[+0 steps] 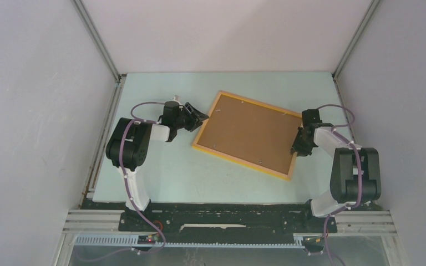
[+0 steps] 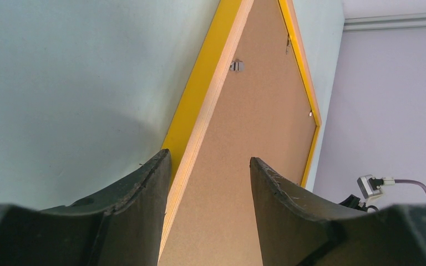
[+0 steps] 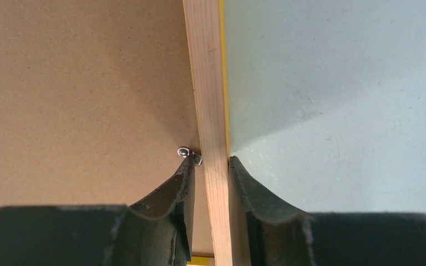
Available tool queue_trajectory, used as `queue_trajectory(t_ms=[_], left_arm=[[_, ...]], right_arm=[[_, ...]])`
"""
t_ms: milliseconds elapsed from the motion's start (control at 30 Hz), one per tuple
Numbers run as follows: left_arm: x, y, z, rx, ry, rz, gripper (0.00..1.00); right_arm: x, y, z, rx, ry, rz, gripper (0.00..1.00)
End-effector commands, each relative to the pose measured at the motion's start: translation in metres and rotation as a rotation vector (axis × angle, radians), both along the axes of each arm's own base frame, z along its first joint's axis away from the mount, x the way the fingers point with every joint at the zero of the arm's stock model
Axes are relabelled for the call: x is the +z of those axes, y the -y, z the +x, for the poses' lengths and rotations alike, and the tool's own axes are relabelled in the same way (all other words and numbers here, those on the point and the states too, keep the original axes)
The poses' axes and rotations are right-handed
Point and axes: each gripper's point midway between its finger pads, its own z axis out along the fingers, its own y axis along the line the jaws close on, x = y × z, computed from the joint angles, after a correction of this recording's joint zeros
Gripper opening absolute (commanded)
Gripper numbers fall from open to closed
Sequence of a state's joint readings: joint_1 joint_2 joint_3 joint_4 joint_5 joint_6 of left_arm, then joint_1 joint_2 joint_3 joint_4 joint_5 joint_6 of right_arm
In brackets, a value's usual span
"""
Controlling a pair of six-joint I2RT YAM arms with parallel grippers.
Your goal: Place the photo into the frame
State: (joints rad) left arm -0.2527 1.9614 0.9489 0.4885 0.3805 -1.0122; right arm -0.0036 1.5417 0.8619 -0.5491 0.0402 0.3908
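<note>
The frame (image 1: pixel 238 161) lies face down and askew on the pale table, its brown backing board (image 1: pixel 249 133) uppermost. The photo is hidden or out of view. My left gripper (image 1: pixel 199 117) is open at the frame's left edge. In the left wrist view (image 2: pixel 208 166) its fingers straddle the yellow rim (image 2: pixel 199 83) over the board (image 2: pixel 255 138). My right gripper (image 1: pixel 299 148) is at the frame's right edge. In the right wrist view (image 3: pixel 211 163) its fingers are closed narrowly around the wooden rail (image 3: pixel 208 83), one finger at a small metal tab (image 3: pixel 188 152).
Grey enclosure walls stand close on the left, right and back. A metal rail (image 1: pixel 102 127) runs along the table's left edge. Another metal tab (image 2: pixel 236 66) sits on the board. A white connector with a purple cable (image 2: pixel 373 184) shows by the right wall.
</note>
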Motion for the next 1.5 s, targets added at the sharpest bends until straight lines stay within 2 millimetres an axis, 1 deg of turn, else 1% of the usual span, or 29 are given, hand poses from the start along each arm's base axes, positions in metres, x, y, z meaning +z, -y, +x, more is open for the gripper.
queue_trajectory(t_ms=[0, 33, 67, 133, 167, 233, 300, 400, 567, 667, 800, 933, 967, 1033, 1100, 1267, 1400, 1467], left_arm=[[0.023, 0.005, -0.006, -0.040, 0.056, -0.032, 0.58], [0.023, 0.005, -0.006, -0.038, 0.057, -0.031, 0.57], [0.024, 0.004, -0.006, -0.035, 0.058, -0.031, 0.58], [0.023, 0.003, -0.006, -0.034, 0.059, -0.029, 0.58], [0.024, 0.003, -0.006, -0.033, 0.063, -0.028, 0.59], [0.024, 0.003, -0.006, -0.033, 0.065, -0.030, 0.61], [0.024, 0.004, -0.006, -0.034, 0.064, -0.034, 0.62], [0.023, 0.004, -0.006, -0.031, 0.060, -0.033, 0.65], [0.024, 0.004, -0.007, -0.033, 0.061, -0.036, 0.71], [0.022, 0.007, -0.009, -0.040, 0.044, -0.055, 0.76], [0.021, 0.010, -0.014, -0.047, 0.023, -0.089, 0.78], [0.021, 0.014, -0.028, -0.058, 0.015, -0.099, 0.79], [0.022, 0.016, -0.032, -0.063, 0.012, -0.102, 0.79], [0.025, 0.022, -0.044, -0.081, 0.005, -0.110, 0.79], [0.024, 0.029, -0.061, -0.097, -0.008, -0.106, 0.79], [0.009, 0.043, -0.118, -0.130, -0.053, -0.071, 0.79], [0.000, 0.058, -0.164, -0.188, -0.064, -0.031, 0.79], [0.001, 0.070, -0.185, -0.230, -0.069, -0.019, 0.79]], right_arm=[[0.002, 0.000, 0.003, 0.018, 0.036, 0.038, 0.00], [0.004, -0.001, 0.004, 0.024, 0.043, 0.048, 0.00], [0.007, -0.002, 0.006, 0.028, 0.053, 0.052, 0.06], [0.014, -0.001, 0.007, 0.030, 0.076, 0.049, 0.27], [0.016, -0.001, 0.007, 0.031, 0.082, 0.048, 0.36], [0.020, -0.002, 0.006, 0.033, 0.094, 0.052, 0.48], [0.024, -0.003, 0.008, 0.031, 0.112, 0.072, 0.56], [0.026, -0.005, 0.018, 0.017, 0.143, 0.115, 0.64], [0.016, -0.005, 0.036, -0.004, 0.146, 0.146, 0.74], [0.013, -0.008, 0.048, -0.004, 0.149, 0.163, 0.74], [0.013, -0.018, 0.062, 0.013, 0.160, 0.180, 0.75], [0.016, -0.034, 0.077, 0.056, 0.174, 0.187, 0.75], [0.017, -0.035, 0.081, 0.058, 0.176, 0.192, 0.75], [0.017, -0.049, 0.090, 0.091, 0.178, 0.204, 0.75], [0.017, -0.056, 0.101, 0.110, 0.184, 0.211, 0.75], [0.010, -0.070, 0.140, 0.181, 0.187, 0.178, 0.75], [0.008, -0.092, 0.172, 0.267, 0.190, 0.195, 0.75], [0.014, -0.103, 0.189, 0.310, 0.203, 0.194, 0.77]])
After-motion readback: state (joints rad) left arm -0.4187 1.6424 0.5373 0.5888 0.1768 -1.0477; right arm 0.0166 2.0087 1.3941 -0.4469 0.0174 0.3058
